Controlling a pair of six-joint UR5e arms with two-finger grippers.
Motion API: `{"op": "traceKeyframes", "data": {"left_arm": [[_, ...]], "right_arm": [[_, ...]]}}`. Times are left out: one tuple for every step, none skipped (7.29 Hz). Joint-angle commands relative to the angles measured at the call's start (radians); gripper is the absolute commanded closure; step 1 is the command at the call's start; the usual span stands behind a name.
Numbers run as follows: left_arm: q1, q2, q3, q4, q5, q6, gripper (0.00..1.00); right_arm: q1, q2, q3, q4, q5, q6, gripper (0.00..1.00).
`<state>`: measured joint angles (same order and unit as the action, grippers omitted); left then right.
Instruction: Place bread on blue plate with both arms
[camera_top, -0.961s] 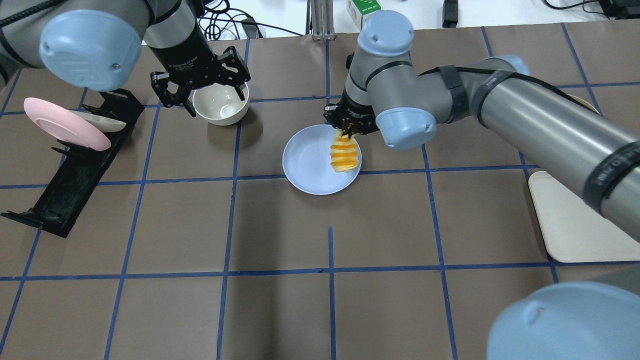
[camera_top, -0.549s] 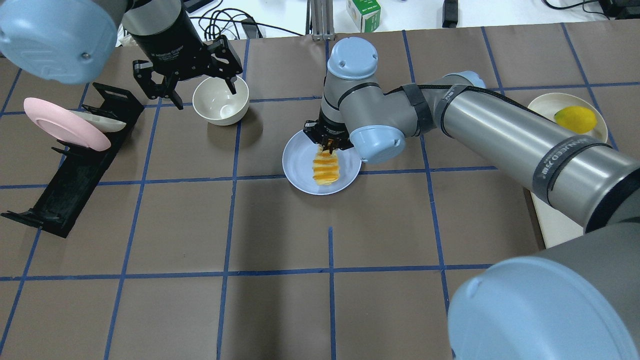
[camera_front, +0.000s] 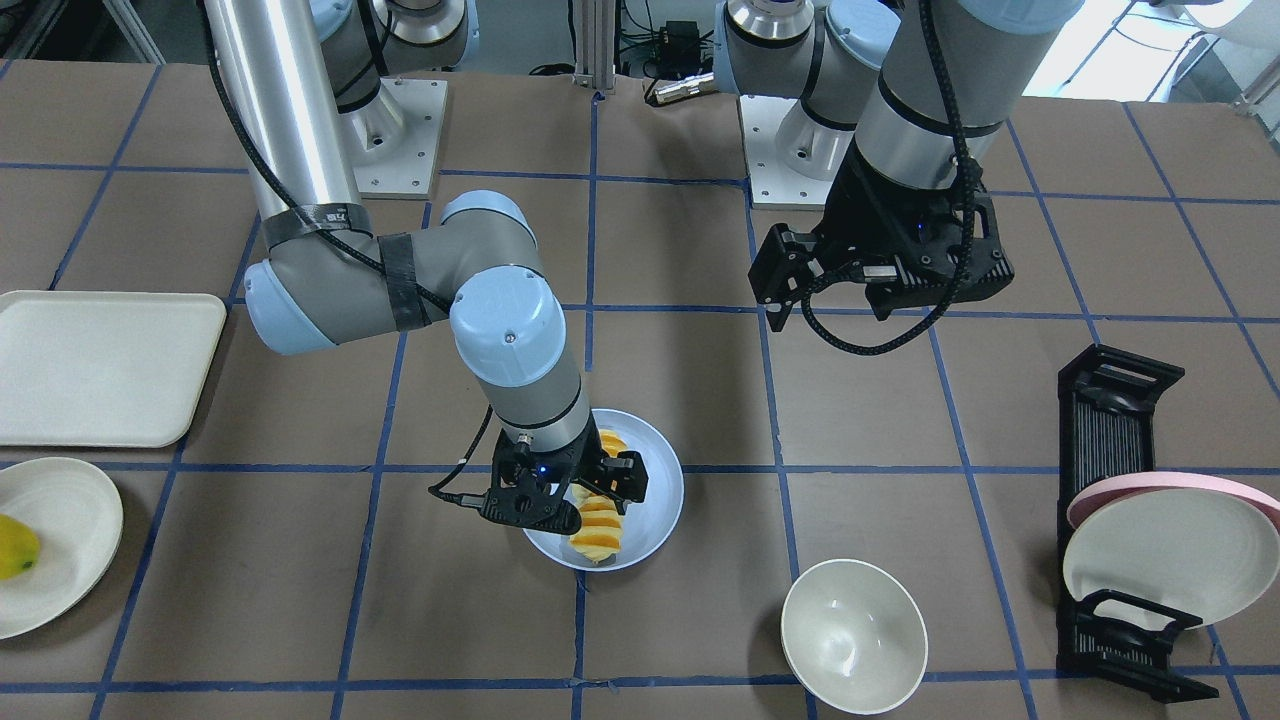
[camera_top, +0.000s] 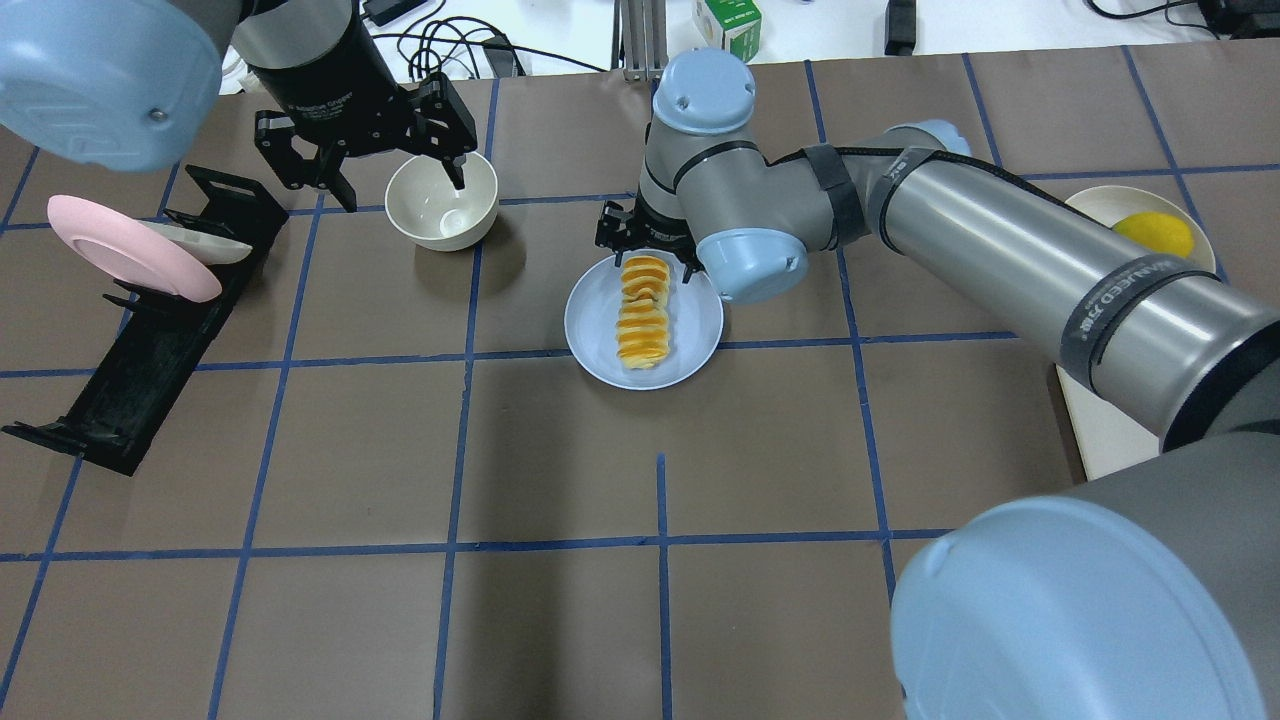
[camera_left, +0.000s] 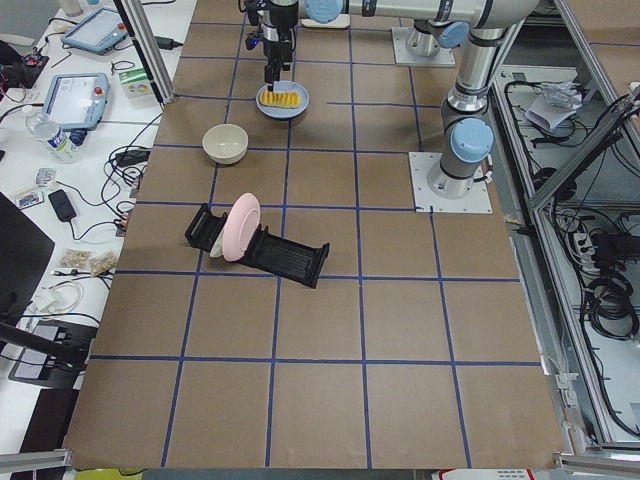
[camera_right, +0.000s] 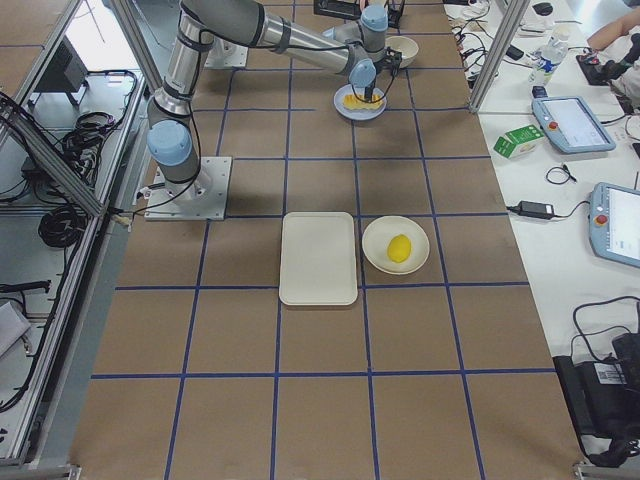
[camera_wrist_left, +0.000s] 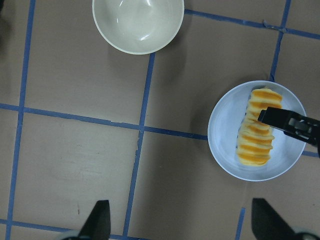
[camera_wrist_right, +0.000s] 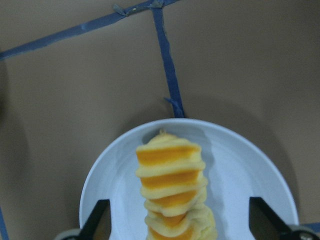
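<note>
The bread (camera_top: 643, 320) lies flat along the middle of the blue plate (camera_top: 595, 325). My right gripper (camera_top: 646, 245) is open, and its fingers straddle the loaf's far end without gripping it. In the right wrist view the bread (camera_wrist_right: 170, 185) sits on the plate (camera_wrist_right: 240, 170) between the spread fingers (camera_wrist_right: 97, 217). In the front-facing view the right gripper (camera_front: 570, 493) hangs low over the bread (camera_front: 597, 530). My left gripper (camera_top: 395, 178) is open and empty, raised over the far side of the cream bowl. It also shows in the front-facing view (camera_front: 880, 298).
A cream bowl (camera_top: 442, 205) stands left of the plate. A black dish rack (camera_top: 140, 350) holds a pink plate (camera_top: 130, 250) at the far left. A cream tray (camera_front: 100, 365) and a plate with a yellow fruit (camera_top: 1152, 237) lie on the right.
My right gripper carried the bread left over the plate, laid it down and opened. My left arm moved a little back and to the left.
</note>
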<state>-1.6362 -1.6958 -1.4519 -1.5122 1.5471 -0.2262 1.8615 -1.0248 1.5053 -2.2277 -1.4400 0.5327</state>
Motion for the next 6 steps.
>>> {"op": "traceKeyframes", "data": {"left_arm": [[0.001,0.002,-0.007,0.001,0.001,-0.002,0.00],[-0.001,0.005,-0.019,0.001,-0.002,-0.005,0.00],[-0.001,0.007,-0.022,0.001,-0.005,-0.005,0.00],[-0.001,0.007,-0.024,0.001,-0.001,-0.007,0.00],[-0.001,0.007,-0.022,0.003,0.002,-0.005,0.00],[0.002,0.007,-0.021,0.003,0.005,0.008,0.00]], "right_arm": [[-0.104,-0.090,-0.098,0.244,-0.016,-0.128,0.00],[-0.178,-0.189,-0.102,0.352,-0.087,-0.289,0.00],[-0.246,-0.278,-0.100,0.487,-0.098,-0.386,0.00],[-0.295,-0.346,-0.099,0.597,-0.100,-0.434,0.00],[-0.289,-0.432,-0.088,0.640,-0.099,-0.428,0.00],[-0.289,-0.455,-0.048,0.634,-0.082,-0.434,0.00]]}}
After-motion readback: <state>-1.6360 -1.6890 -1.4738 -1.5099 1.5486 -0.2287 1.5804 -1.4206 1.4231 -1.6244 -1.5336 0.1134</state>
